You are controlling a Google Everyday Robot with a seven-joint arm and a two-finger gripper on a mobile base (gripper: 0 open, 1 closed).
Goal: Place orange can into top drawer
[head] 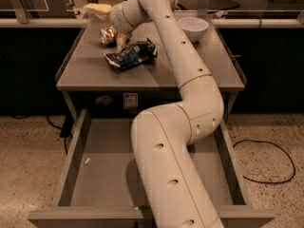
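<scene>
Risk of knocking orange can [109, 34], right beside gripper [118, 40] (not grasped), over toward chip bag [130, 55] just beneath gripper.

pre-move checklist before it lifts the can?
1. Top drawer open: ok, pulled fully out below the tabletop.
2. Orange can located: ok, far left of the tabletop.
3. Pincer at the can: ok, right beside it.
4. Grip secure: not ok, the can is not grasped; cannot tell whether the pincer is open.
5. Clearance from the blue chip bag: not ok, it lies close beside the pincer.
6. Drop spot free: ok on the drawer's left; the arm covers its middle.
</scene>
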